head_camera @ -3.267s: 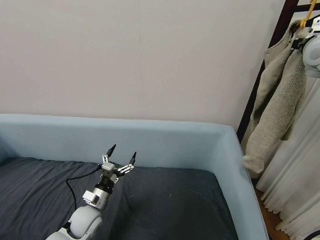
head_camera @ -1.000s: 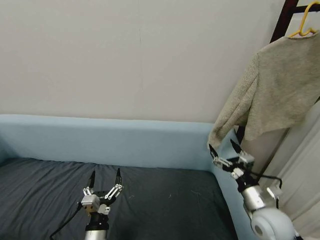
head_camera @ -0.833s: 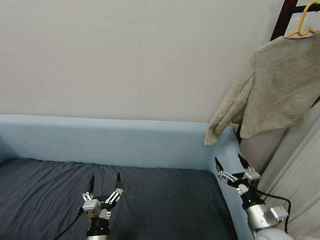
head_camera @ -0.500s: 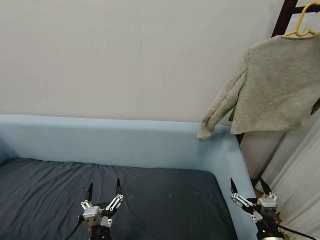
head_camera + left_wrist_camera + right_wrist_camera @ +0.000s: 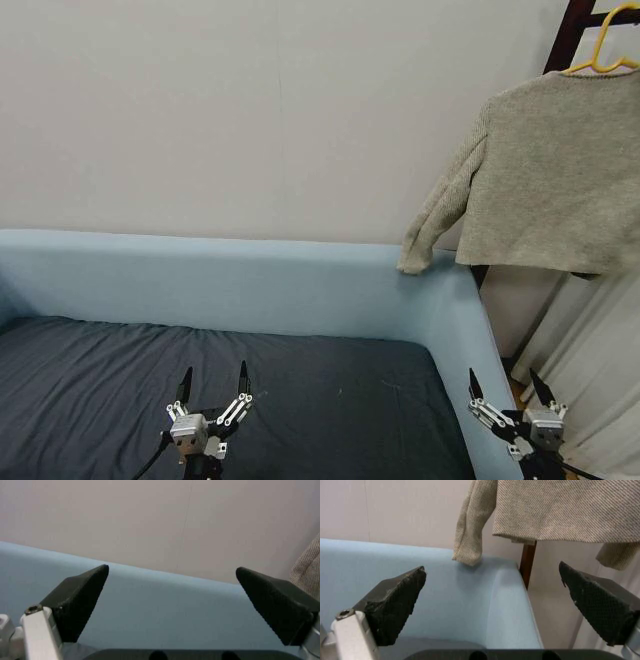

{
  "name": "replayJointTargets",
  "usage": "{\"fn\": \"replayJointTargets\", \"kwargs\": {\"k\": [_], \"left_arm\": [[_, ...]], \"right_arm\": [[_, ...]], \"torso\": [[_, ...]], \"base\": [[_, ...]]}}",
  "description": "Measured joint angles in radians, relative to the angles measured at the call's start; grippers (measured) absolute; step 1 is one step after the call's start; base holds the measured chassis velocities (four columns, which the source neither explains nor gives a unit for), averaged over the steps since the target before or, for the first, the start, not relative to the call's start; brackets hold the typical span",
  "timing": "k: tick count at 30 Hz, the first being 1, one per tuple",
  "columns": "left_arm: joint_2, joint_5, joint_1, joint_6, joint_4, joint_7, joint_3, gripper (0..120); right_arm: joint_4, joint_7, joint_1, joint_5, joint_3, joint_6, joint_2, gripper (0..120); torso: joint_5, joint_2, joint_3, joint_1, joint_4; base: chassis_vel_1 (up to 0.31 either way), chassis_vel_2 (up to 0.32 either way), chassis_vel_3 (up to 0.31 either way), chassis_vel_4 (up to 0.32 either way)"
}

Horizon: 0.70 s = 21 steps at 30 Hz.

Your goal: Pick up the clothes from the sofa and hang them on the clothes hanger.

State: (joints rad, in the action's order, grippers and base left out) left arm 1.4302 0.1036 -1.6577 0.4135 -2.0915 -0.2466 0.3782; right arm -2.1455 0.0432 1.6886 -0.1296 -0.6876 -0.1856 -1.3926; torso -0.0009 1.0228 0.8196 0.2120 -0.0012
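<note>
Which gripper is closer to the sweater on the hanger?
Right. The right gripper is low by the sofa's right end, below the sweater; the left gripper is over the seat cushion, farther left.

The beige knitted sweater [image 5: 545,170] is a coarse, matt cloth, and its diagonal ribbing is plain in the right wrist view. The yellow plastic hanger [image 5: 603,55] looks smooth and slightly glossy. The dark brown wooden rack post [image 5: 562,35] has a smooth finish. The pale blue sofa back [image 5: 250,285] is smooth, matt upholstery, while the dark grey seat cover [image 5: 330,400] is softer cloth, lightly creased. The off-white wall [image 5: 250,110] looks matt. The white pleated curtain [image 5: 590,370] is thin cloth. The left gripper [image 5: 214,375] and the right gripper [image 5: 503,380] have bare silvery metal links and black fingers [image 5: 80,600] with a rough, finely grained, matt surface.
</note>
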Motion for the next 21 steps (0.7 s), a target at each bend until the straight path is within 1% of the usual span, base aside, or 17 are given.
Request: {"fn": "replayJointTargets", "kwargs": {"k": [21], "left_arm": [[-0.001, 0.002, 0.001, 0.001, 0.002, 0.002, 0.0, 100]], "right_arm": [[0.003, 0.001, -0.004, -0.004, 0.003, 0.001, 0.003, 100]], "torso": [[0.0001, 0.0, 0.0, 0.0, -0.0001]], "base": [[0.0, 0.0, 0.0, 0.0]]}}
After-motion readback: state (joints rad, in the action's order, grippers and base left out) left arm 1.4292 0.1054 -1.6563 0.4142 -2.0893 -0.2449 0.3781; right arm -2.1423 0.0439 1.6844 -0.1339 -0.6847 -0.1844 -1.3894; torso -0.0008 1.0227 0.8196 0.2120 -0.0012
